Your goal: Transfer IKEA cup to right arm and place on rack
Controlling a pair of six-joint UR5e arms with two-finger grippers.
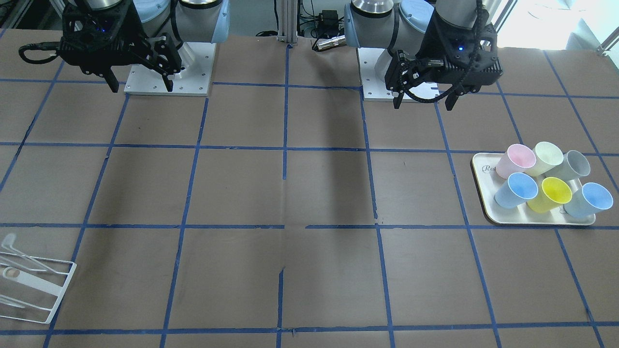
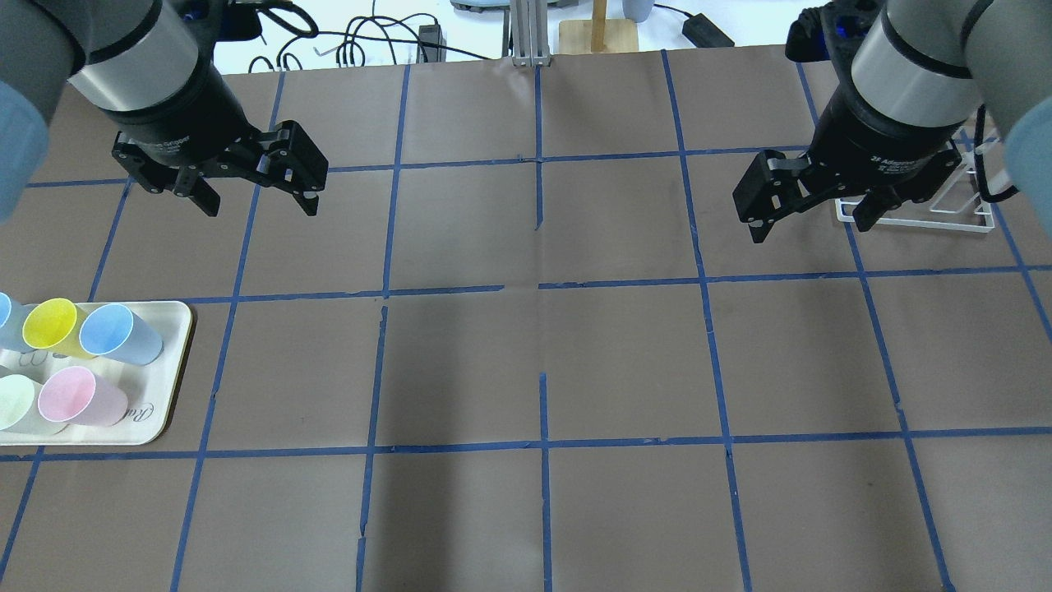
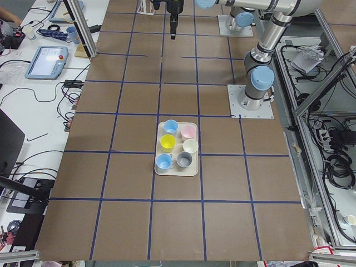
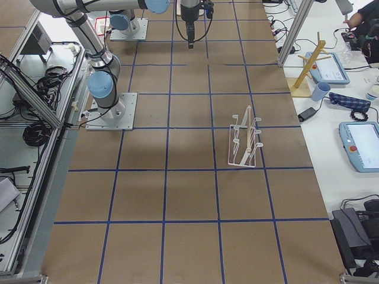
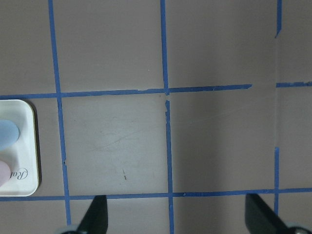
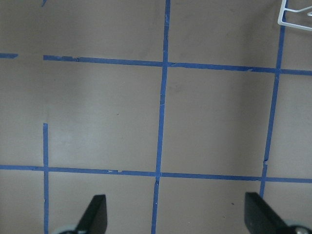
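Two near-identical pale-blue tumblers stand among several cups on a cream tray (image 1: pixel 483 193): one (image 1: pixel 516 190) at the tray's inner side, also in the overhead view (image 2: pixel 121 333), and one (image 1: pixel 589 199) at its outer end. I cannot tell which is the IKEA cup. My left gripper (image 2: pixel 260 201) is open and empty, high above the table and well away from the tray. My right gripper (image 2: pixel 809 222) is open and empty, high above the table and some way from the white wire rack (image 2: pixel 929 210). The rack (image 1: pixel 34 285) holds no cups.
A yellow cup (image 1: pixel 553 193), a pink cup (image 1: pixel 515 159), a pale-green cup (image 1: pixel 546 157) and a grey cup (image 1: pixel 575 165) share the tray. Brown table paper with a blue tape grid (image 2: pixel 538 288) lies between the arms. The arm bases (image 1: pixel 169 72) stand at the table's robot side.
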